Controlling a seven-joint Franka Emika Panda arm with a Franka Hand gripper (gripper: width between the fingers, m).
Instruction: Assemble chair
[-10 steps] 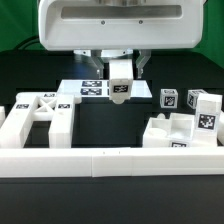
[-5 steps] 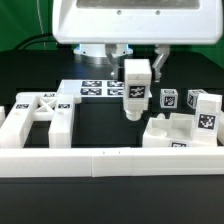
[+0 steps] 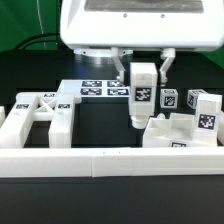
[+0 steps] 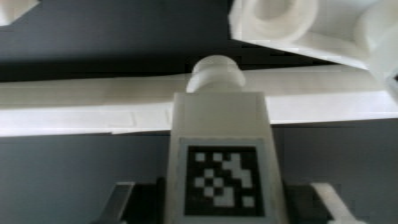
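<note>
A white chair bar (image 3: 142, 95) with a black-and-white tag hangs upright above the dark table, and my gripper (image 3: 143, 68) is shut on its upper end. It hovers just to the exterior view's left of a blocky white chair part (image 3: 178, 135). In the wrist view the bar (image 4: 219, 140) runs out from between the jaws of my gripper (image 4: 222, 200), with a finger (image 4: 128, 200) on each side. Its rounded peg end points over the white rail (image 4: 89, 100). A chair panel with a cross brace (image 3: 35, 115) lies at the exterior view's left.
Two tagged white blocks (image 3: 168, 98) (image 3: 205, 108) stand behind the right part. The marker board (image 3: 92, 88) lies flat at the back. A long low white rail (image 3: 110, 160) runs along the front. Another white piece (image 4: 311, 30) shows in the wrist view.
My gripper has carried the bar toward the exterior view's right and a little lower, from over the marker board to beside the right chair part.
</note>
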